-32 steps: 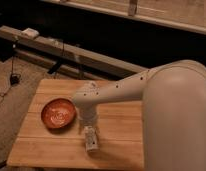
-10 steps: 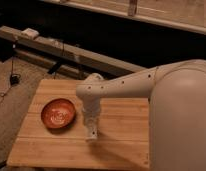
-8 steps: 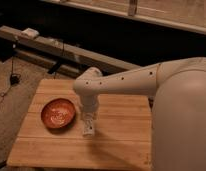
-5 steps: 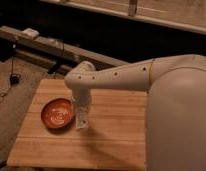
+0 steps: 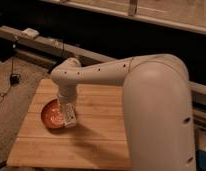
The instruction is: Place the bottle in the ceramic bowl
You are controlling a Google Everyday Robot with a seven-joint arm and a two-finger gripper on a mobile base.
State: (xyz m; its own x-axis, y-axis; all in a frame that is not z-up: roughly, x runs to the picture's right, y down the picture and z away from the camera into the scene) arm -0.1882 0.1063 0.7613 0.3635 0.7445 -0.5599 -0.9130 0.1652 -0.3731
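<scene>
gripper (image 5: 66, 111) pointed down over the right edge of the ceramic bowl (image 5: 52, 115), fingers pinched on the whitish bottle (image 5: 69, 115), bottle hung tilted at the bowl's rim, bowl sat on the left of the wooden counter (image 5: 96, 132), white arm (image 5: 126, 75) arched overhead

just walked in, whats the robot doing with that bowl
The arm reaches over a wooden table, its gripper hanging above the right edge of the orange bowl. A whitish bottle hangs upright below the gripper, over the bowl's rim. It seems about to go into the bowl.
</scene>
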